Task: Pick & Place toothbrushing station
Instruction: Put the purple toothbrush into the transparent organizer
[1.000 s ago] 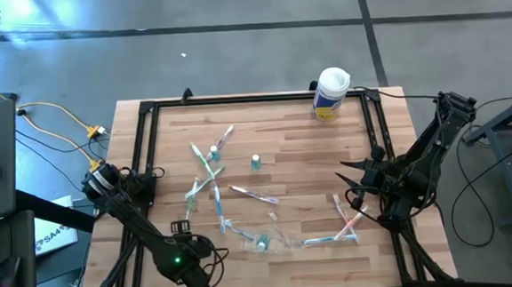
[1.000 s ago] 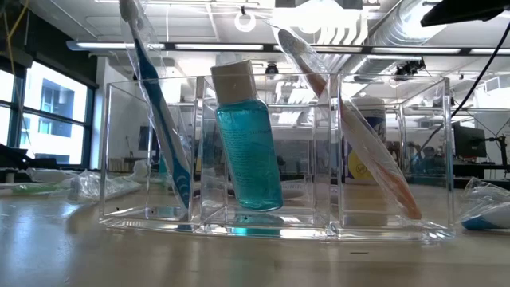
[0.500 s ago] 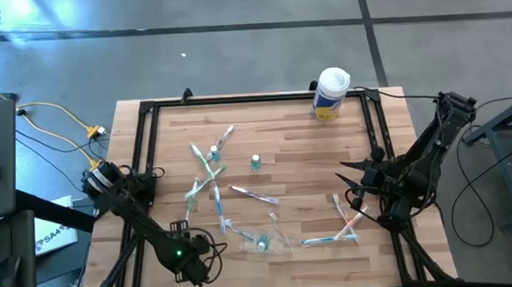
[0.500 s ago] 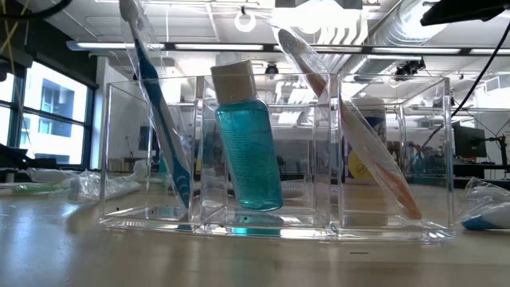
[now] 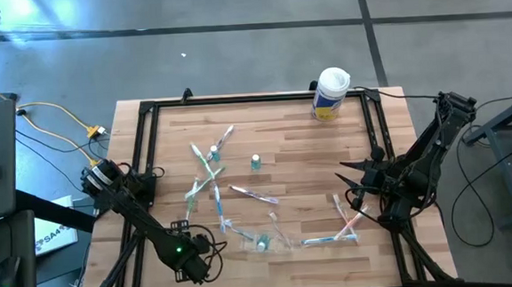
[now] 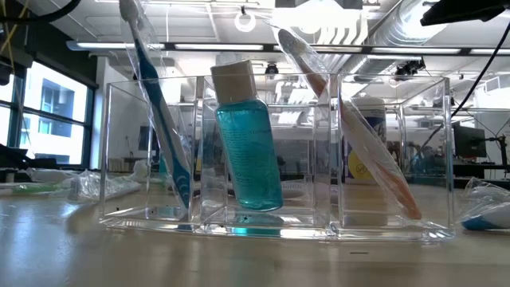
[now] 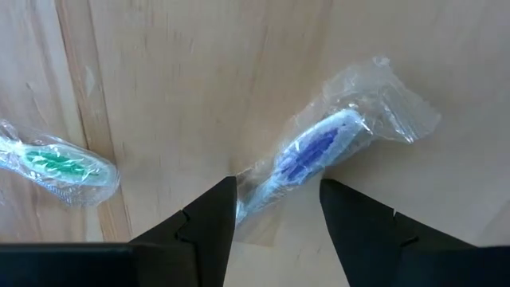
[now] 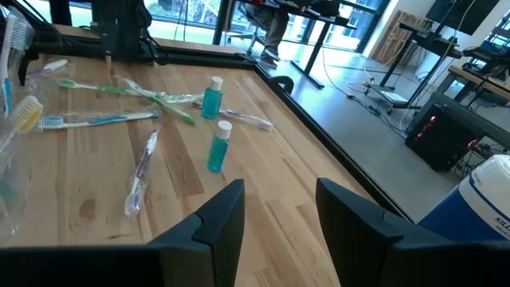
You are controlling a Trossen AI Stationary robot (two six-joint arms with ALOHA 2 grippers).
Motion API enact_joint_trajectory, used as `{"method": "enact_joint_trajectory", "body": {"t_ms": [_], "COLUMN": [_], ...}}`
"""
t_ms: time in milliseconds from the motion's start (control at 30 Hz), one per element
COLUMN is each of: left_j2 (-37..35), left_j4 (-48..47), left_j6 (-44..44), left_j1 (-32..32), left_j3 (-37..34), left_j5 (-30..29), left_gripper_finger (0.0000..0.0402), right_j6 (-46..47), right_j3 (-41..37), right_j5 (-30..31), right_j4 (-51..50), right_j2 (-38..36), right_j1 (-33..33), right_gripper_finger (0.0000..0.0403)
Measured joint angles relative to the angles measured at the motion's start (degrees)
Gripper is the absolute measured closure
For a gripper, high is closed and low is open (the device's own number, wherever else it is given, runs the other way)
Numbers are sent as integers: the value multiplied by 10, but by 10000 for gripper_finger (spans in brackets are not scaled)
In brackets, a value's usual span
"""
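Several wrapped toothbrushes lie flat on the wooden table, most of them left of centre (image 5: 212,177) and some at the near right (image 5: 333,238). Two small teal tubes (image 5: 255,162) (image 5: 214,152) stand among them. The clear holder (image 6: 271,151) stands near the near edge (image 5: 266,242); a blue toothbrush, a teal bottle and a pink toothbrush lean inside it. My left gripper (image 7: 279,211) is open at the near left (image 5: 205,253), its fingers on either side of a wrapped blue-bristled toothbrush (image 7: 311,151) that lies on the table. My right gripper (image 8: 279,223) is open and empty at the right (image 5: 346,184).
A large white canister with a yellow label (image 5: 330,93) stands at the far right corner. A black frame (image 5: 147,110) runs around the table's edges. A green-bristled wrapped toothbrush (image 7: 56,163) lies beside the blue one. There is bare wood at the table's far centre.
My left gripper has gone down, toward the toothbrushes at the near left. The toothbrushes, tubes and holder have stayed where they were.
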Motion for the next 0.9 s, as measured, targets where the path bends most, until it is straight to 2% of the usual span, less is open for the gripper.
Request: {"method": "enact_joint_trajectory", "body": {"t_ms": [467, 700, 800, 900], "left_j2": [1, 1, 1, 1], "left_j4": [4, 11, 20, 23], "left_j6": [-21, 4, 24, 26], "left_j1": [0, -3, -3, -3], "left_j3": [1, -15, -20, -21], "left_j5": [-21, -18, -17, -15], "left_gripper_finger": [215, 216, 232, 270], "right_j6": [0, 0, 0, 0], "right_j3": [0, 0, 0, 0], "right_j5": [0, 0, 0, -1], "right_j4": [3, 4, 5, 5], "right_j2": [0, 0, 0, 0], "right_j1": [0, 0, 0, 0], "right_gripper_finger": [254, 254, 254, 254]}}
